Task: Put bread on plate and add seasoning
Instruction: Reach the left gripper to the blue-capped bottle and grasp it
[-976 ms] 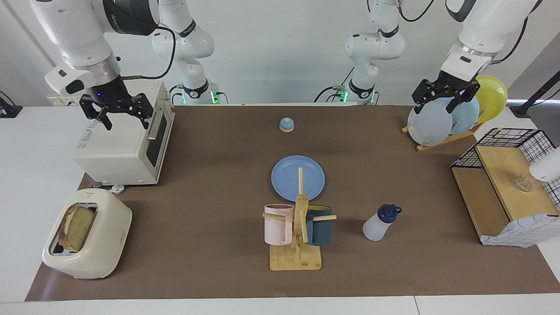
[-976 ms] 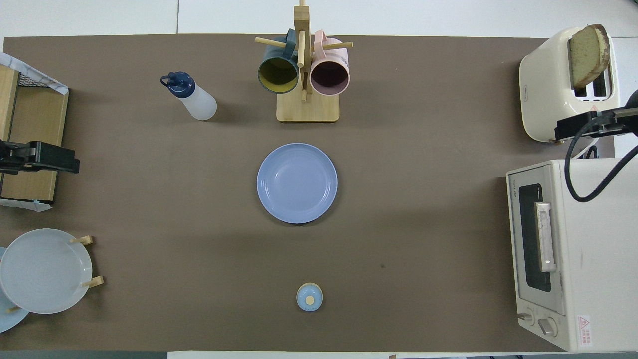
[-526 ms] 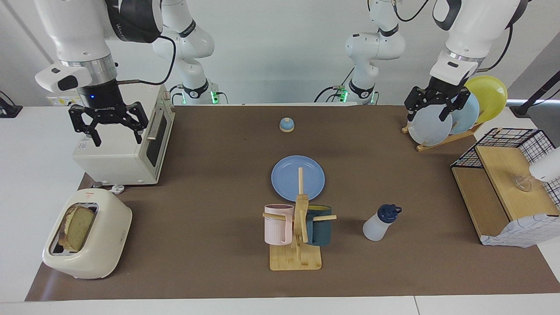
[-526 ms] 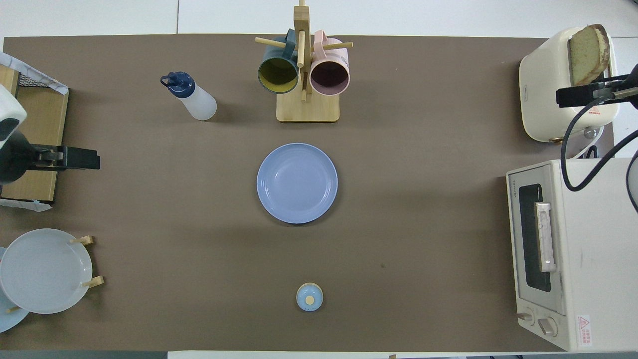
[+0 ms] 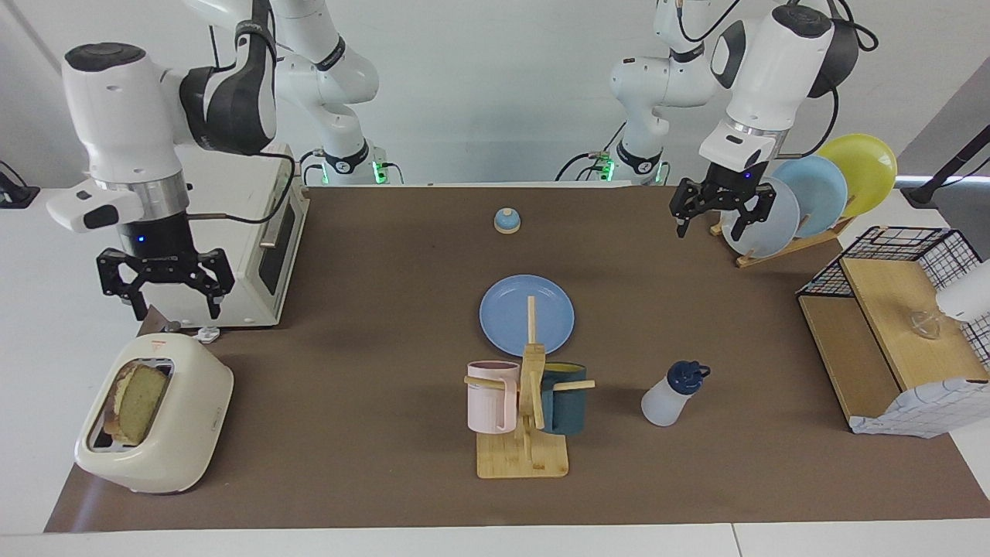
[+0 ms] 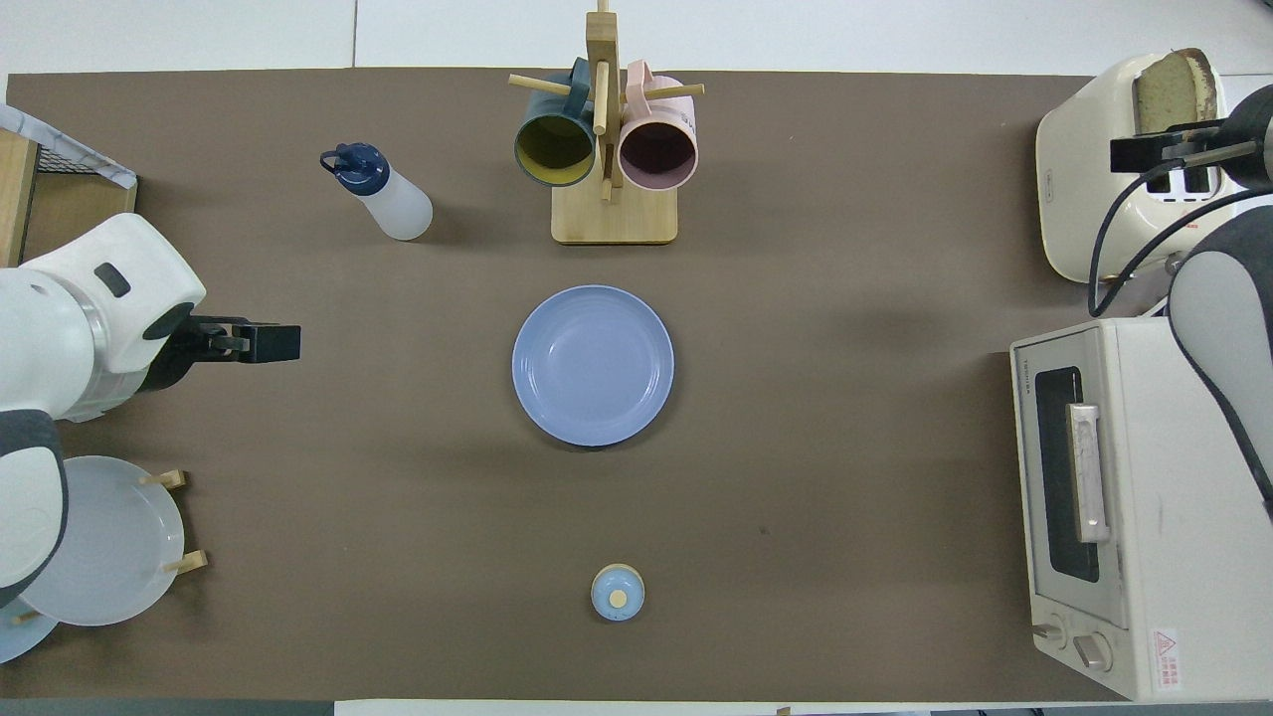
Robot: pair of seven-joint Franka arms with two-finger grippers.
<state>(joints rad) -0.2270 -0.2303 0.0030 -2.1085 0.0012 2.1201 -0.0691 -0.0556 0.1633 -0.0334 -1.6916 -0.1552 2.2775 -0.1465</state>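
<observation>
Both arms are travelling since the earlier frames: the right gripper (image 5: 164, 292), at the left of the facing view, is dropping from over the toaster oven (image 5: 224, 255) toward the toaster (image 5: 155, 414) at lower left, while the left gripper (image 5: 721, 215), upper right, is sliding away from the rack of 3 plates (image 5: 804, 205) out over the mat. Each gripper is hanging wide-fingered and holding nothing. At centre frame the blue plate (image 5: 506, 309) is lying bare; the bread (image 5: 138, 402) is standing in a toaster slot, and the seasoning (image 5: 671, 394) is waiting in the lower middle, across the plate from the mug tree (image 5: 527, 410). Fetching the bread seems to be the step in hand; it will likely go best by coming straight down, pinching the slice's 2 flat faces, and lifting vertically.
</observation>
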